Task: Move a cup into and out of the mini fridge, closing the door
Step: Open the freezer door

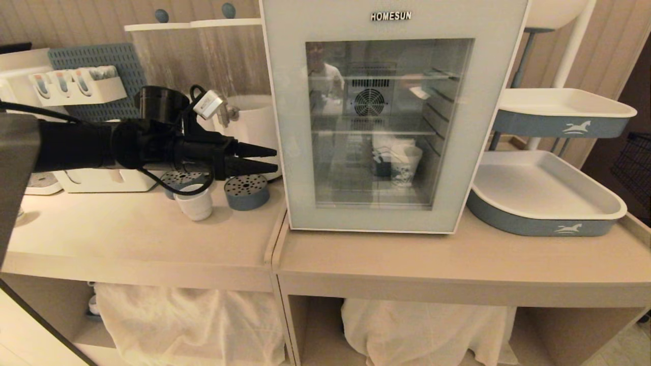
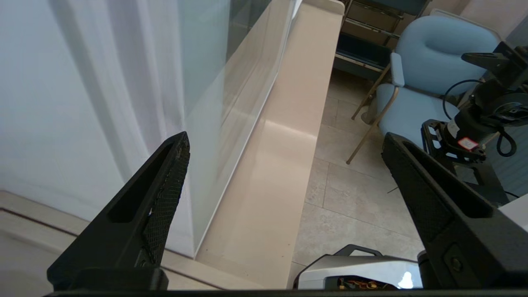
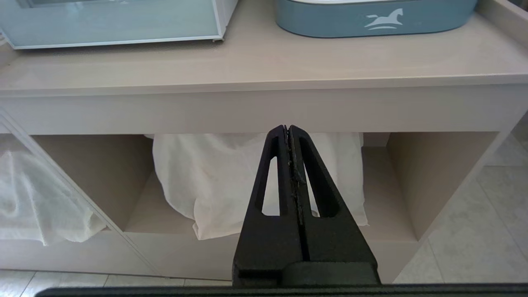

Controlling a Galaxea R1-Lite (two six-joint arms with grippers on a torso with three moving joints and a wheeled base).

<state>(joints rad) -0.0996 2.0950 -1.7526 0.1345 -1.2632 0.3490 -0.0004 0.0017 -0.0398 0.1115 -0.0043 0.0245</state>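
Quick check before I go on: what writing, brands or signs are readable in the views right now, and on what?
"HOMESUN": on the top front of the mini fridge, above the glass door.
Horse logo, no words: on both blue trays.
Blue pattern on the paper cup inside the fridge: too blurred to read.
Small tag on the right arm's wrist: too small to read.

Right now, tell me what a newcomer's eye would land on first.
The white mini fridge stands centre on the counter, its glass door shut. The left gripper reaches in open by the door's left edge, above a small white cup on the counter.
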